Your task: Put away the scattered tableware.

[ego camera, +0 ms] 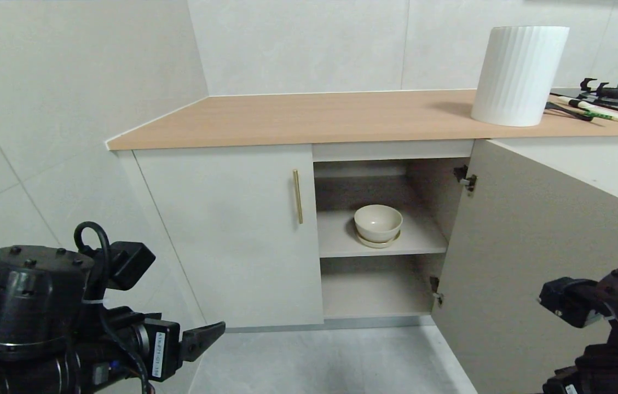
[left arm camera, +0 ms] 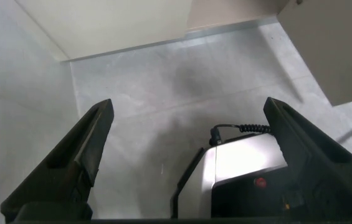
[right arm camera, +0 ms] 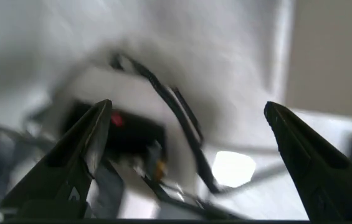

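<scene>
1. Your left claw point(left arm camera: 188, 104) is spread wide and carries nothing. It hangs low over the floor, in front of the closed cabinet door point(ego camera: 232, 235).
2. Your right claw point(right arm camera: 187, 104) is likewise spread wide with nothing between its fingers. The open door point(ego camera: 533, 246) stands close beside that arm.
3. The bowl point(ego camera: 377, 222) sits upright on a small plate point(ego camera: 377, 242) on the upper shelf point(ego camera: 423, 241), ahead of and above the left claw and off to its right. Stacked like that, the pair takes one spot and looks put away.
4. The open door is swung well out, probably so either claw can reach the shelves unobstructed.
5. Well above both claws, on the countertop point(ego camera: 314, 117), long utensils point(ego camera: 599, 109) lie beside a white ribbed container point(ego camera: 519, 74). I judge these to be the scattered pieces left to collect, and they lie nearer your right claw.
6. Having both claws spread suits an approach, since neither needs to release anything first.
</scene>
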